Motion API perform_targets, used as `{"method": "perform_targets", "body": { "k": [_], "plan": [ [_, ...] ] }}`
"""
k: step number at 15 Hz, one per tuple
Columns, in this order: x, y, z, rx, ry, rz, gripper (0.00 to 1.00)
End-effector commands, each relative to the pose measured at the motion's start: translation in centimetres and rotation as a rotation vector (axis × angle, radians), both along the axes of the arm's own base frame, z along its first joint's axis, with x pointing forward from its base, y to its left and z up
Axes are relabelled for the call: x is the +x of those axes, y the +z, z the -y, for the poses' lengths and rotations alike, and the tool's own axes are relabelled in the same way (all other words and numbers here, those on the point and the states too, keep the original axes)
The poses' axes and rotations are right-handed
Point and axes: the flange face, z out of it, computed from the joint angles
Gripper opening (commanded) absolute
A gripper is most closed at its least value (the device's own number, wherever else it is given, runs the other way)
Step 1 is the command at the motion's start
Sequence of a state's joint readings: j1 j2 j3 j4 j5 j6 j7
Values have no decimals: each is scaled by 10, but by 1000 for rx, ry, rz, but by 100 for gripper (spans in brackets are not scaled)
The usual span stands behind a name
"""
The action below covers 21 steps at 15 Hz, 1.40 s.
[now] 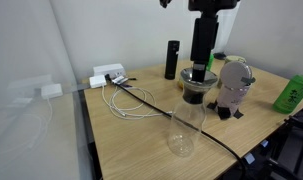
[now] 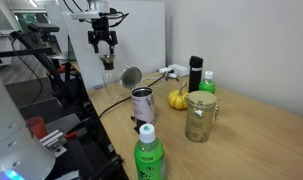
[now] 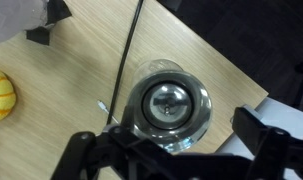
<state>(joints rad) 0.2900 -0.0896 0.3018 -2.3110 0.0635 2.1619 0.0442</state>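
Where the wooden tabletop [image 1: 121,140] nears its edge, a clear glass flask [image 3: 169,105] sits directly under the wrist camera, seen end-on as a set of rings. In an exterior view the flask [image 1: 184,128] lets the wood show through its wall. The end effector [image 3: 171,150] hangs above it released, its two fingers [image 3: 83,158] spread wide to either side of the flask and grasping nothing. In both exterior views the end effector [image 2: 103,45] points straight down from the black arm [image 1: 201,35].

A black cable [image 3: 126,50] runs across the wood and passes right beside the flask. Near the flask stands a metal cup [image 2: 142,103], its contents hidden. Past the cup are a yellow gourd [image 2: 178,98] and a gold-coloured canister; what the canister holds I cannot tell. A black bottle [image 2: 195,72] and a green bottle [image 2: 207,82] stand farther back. A second green bottle [image 2: 148,155] with a white cap stands close to that camera. A white power strip [image 1: 108,75] with a white cord [image 1: 126,100] lies well apart from the flask, toward the far end.
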Motion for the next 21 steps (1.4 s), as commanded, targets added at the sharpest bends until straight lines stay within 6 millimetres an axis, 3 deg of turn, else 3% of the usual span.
{"method": "perform_targets", "body": {
  "k": [1,3,6,12,16,17,21],
  "plan": [
    [2,3,-4,-6,-1,13,100],
    [1,4,-5,-7,-5,14,99],
    [-1,4,-6,-10,-7,13,89],
    [-2,6,-7,-10,-17,19,83],
    [-3,6,-7,-11,-22,20,66],
    [-3,7,-7,-11,-24,22,70],
    [-3,3,-5,-16,-27,19,70]
  ]
}}
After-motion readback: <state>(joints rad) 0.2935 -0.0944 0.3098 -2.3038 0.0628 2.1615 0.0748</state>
